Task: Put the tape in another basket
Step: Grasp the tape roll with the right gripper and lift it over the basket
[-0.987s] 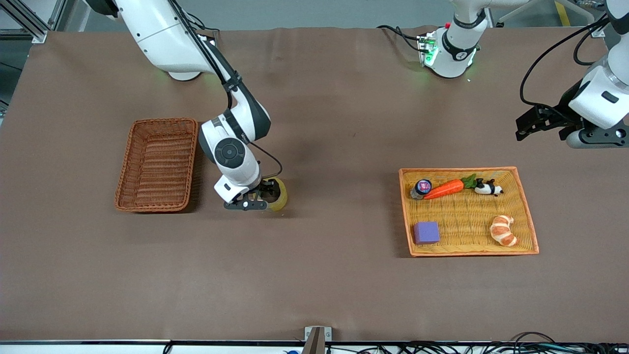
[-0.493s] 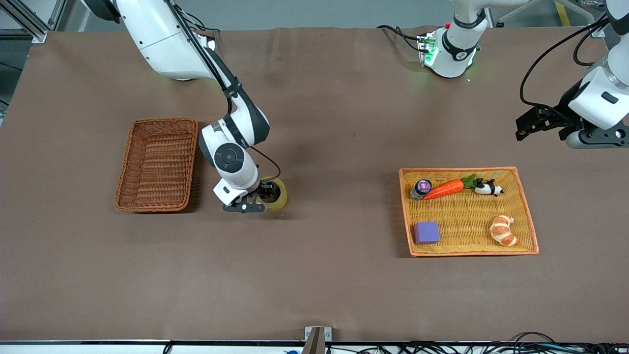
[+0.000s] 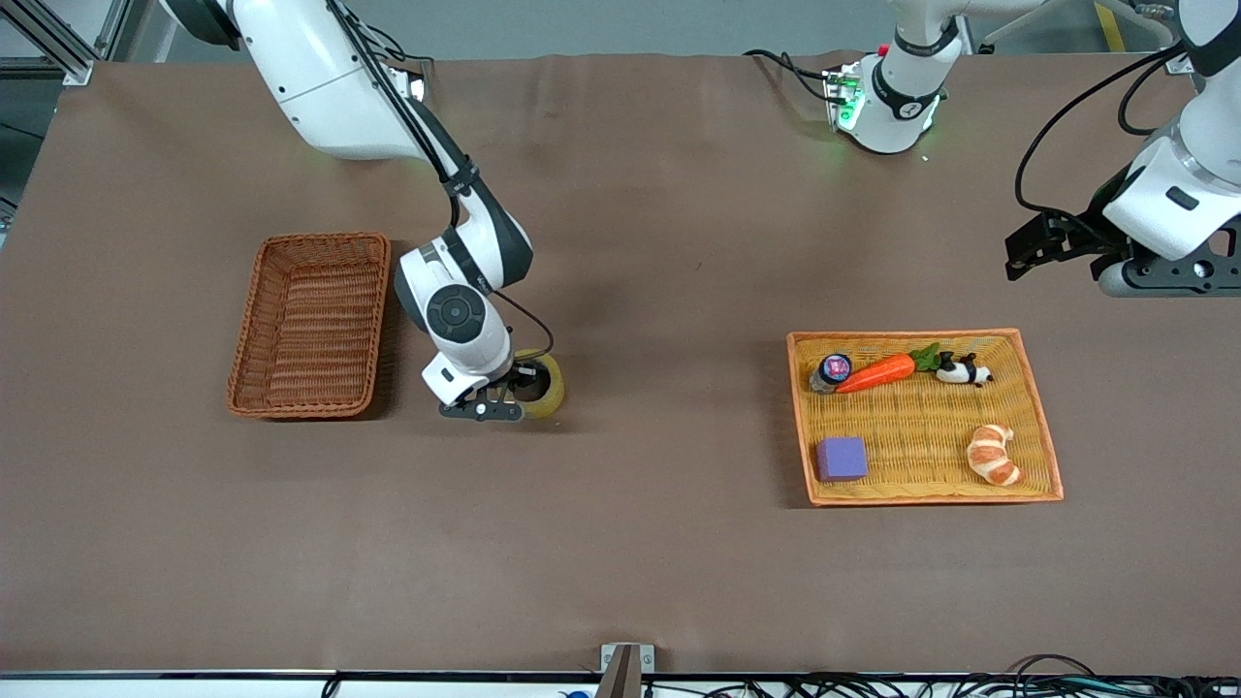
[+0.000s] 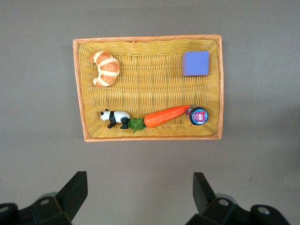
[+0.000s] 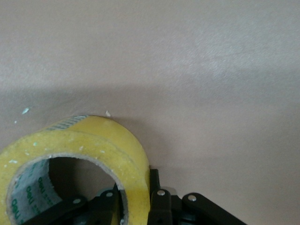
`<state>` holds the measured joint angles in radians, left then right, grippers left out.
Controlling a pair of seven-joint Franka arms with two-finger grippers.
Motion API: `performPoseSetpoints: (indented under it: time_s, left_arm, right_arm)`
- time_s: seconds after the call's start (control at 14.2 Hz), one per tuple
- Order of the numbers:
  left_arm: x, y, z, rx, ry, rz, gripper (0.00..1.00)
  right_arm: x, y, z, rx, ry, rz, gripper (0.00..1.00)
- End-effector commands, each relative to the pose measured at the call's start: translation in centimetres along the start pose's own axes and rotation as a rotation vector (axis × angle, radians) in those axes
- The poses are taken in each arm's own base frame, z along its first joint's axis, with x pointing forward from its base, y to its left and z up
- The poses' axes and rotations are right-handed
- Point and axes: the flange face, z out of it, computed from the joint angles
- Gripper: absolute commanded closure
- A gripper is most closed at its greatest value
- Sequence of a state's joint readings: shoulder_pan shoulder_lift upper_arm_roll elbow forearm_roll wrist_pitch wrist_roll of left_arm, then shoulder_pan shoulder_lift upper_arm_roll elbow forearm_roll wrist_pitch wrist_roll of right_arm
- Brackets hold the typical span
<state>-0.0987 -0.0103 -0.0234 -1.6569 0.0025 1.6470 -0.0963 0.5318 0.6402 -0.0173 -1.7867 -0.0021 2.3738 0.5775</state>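
The tape (image 3: 551,390), a yellowish roll with a grey core, lies flat on the brown table, a short way from the empty reddish-brown basket (image 3: 310,328) toward the left arm's end. My right gripper (image 3: 528,386) is shut on the roll's wall. In the right wrist view the tape (image 5: 89,143) has one finger inside the ring and one outside, with the right gripper (image 5: 138,201) pinching the wall. My left gripper (image 3: 1018,257) is open and empty in the air near the orange-yellow tray; it also shows in the left wrist view (image 4: 140,192).
The orange-yellow woven tray (image 3: 921,335) holds a carrot (image 3: 873,373), a toy panda (image 3: 962,369), a croissant (image 3: 993,454), a purple block (image 3: 841,459) and a small jar (image 3: 832,370). The left wrist view shows the tray (image 4: 150,38) below. Bare brown table lies between the two containers.
My right gripper has closed on the tape. My left gripper has drifted a little toward the right arm's end.
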Motion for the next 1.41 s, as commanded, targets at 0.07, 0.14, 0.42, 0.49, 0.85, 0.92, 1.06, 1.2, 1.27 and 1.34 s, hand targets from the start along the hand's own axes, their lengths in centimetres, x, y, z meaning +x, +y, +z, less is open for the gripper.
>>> performPoseSetpoints:
  time_s: [0.07, 0.14, 0.42, 0.49, 0.85, 0.92, 1.06, 1.2, 1.27, 1.34]
  left_arm:
    - [0.4, -0.2, 0.3, 0.018, 0.006, 0.005, 0.01]
    - [0.5, -0.1, 0.4, 0.018, 0.004, 0.006, 0.01]
    - [0.6, -0.2, 0.5, 0.02, 0.003, 0.002, 0.01]
    - [0.6, -0.1, 0.7, 0.02, 0.0, 0.004, 0.01]
    - [0.7, -0.1, 0.8, 0.023, 0.005, -0.004, 0.01]
    - [0.7, -0.2, 0.8, 0.021, 0.005, -0.005, 0.01]
    - [0.8, -0.2, 0.8, 0.022, 0.006, -0.005, 0.01]
    - [0.8, -0.2, 0.8, 0.022, 0.006, -0.005, 0.01]
    - [0.9, -0.2, 1.0, 0.023, 0.003, -0.005, 0.01]
    - [0.9, -0.1, 1.0, 0.023, 0.003, -0.004, 0.01]
  right_arm:
    - [2.0, 1.7, -3.1, -0.004, 0.0, 0.018, 1.0]
    - [2.5, 3.2, -5.1, -0.019, -0.011, 0.005, 1.0]
    - [3.4, 12.6, -12.7, -0.066, -0.101, -0.118, 1.0]
    - [2.8, 14.7, -14.0, -0.068, -0.121, -0.107, 1.0]
    - [-1.2, 27.4, -16.7, -0.022, -0.151, -0.248, 1.0]
    - [-1.5, 29.1, -16.5, -0.013, -0.16, -0.271, 1.0]
    - [-2.4, 31.6, -14.4, -0.001, -0.174, -0.28, 1.0]
    - [-3.1, 32.2, -13.3, 0.003, -0.185, -0.273, 1.0]
    - [-3.3, 33.5, -12.5, 0.007, -0.194, -0.25, 1.0]
    - [-3.3, 33.8, -11.5, 0.004, -0.176, -0.246, 1.0]
